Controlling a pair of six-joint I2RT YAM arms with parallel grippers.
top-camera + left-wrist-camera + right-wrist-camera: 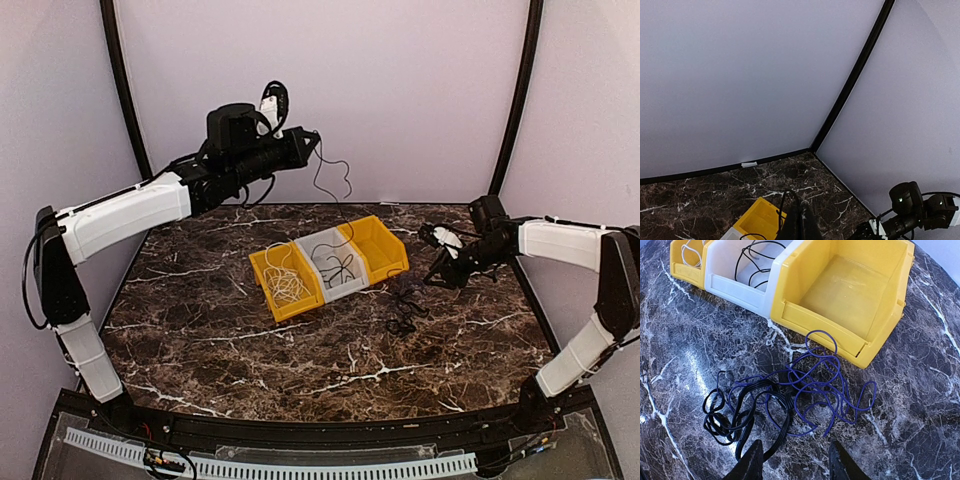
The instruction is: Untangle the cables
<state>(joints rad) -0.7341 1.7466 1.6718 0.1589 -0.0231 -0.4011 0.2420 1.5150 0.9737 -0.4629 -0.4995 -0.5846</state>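
Note:
My left gripper (312, 138) is raised high at the back, shut on a thin black cable (347, 182) that hangs down into the white middle bin (322, 283). In the left wrist view the pressed fingers (802, 215) pinch that cable (782, 205). A white cable (285, 282) lies coiled in the left yellow bin (262, 268). A tangle (403, 305) lies on the table: a blue-purple cable (840, 385) entwined with a thicker black cable (740, 410). My right gripper (795, 467) hovers open just to the right of the tangle, touching nothing.
The right yellow bin (385, 262) holds nothing and its front lip (815, 330) sits right behind the tangle. All three bins stand in a diagonal row mid-table. Grey walls with black posts (850, 90) enclose the marble table (200, 330).

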